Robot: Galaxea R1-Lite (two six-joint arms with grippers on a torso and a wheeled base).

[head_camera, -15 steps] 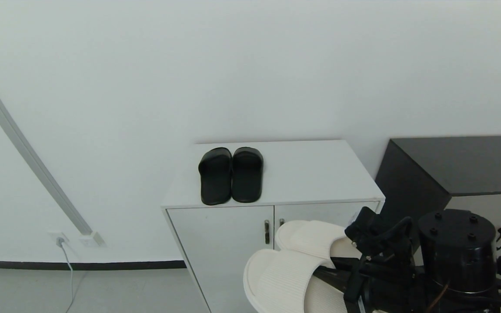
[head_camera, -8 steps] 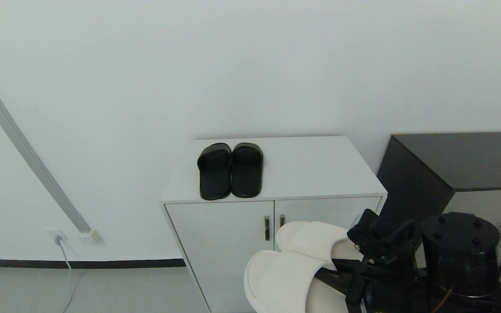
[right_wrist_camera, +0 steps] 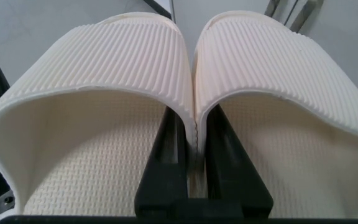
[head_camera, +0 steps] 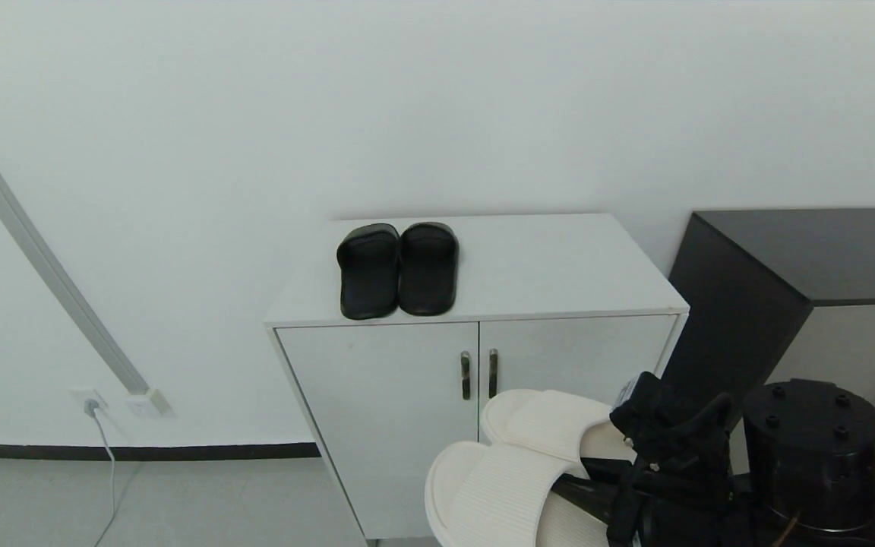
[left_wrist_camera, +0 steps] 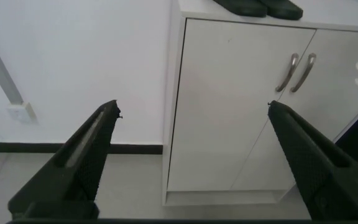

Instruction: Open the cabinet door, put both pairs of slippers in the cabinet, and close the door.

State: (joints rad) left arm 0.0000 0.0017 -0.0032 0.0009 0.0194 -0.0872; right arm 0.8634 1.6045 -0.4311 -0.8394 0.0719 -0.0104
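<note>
camera shifted, cabinet [head_camera: 377, 403] fuller, white slippers [head_camera: 513, 463] held

Take cabinet [head_camera: 559, 266] as your reference. Upper slipper pair [head_camera: 398, 270]: on cabinet top, left half. Lower slipper pair [head_camera: 529, 448]: before cabinet's right door, held by right gripper [right_wrist_camera: 190, 162]. Neighbouring unit [head_camera: 741, 304]: right of cabinet. Wall socket [head_camera: 88, 400]: left of cabinet, low.

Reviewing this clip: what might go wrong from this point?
The cabinet doors are shut; the white slippers, held before them by the right gripper, may block a door swinging open.
The gripper pinches only their inner edges, so one could slip out.
</note>
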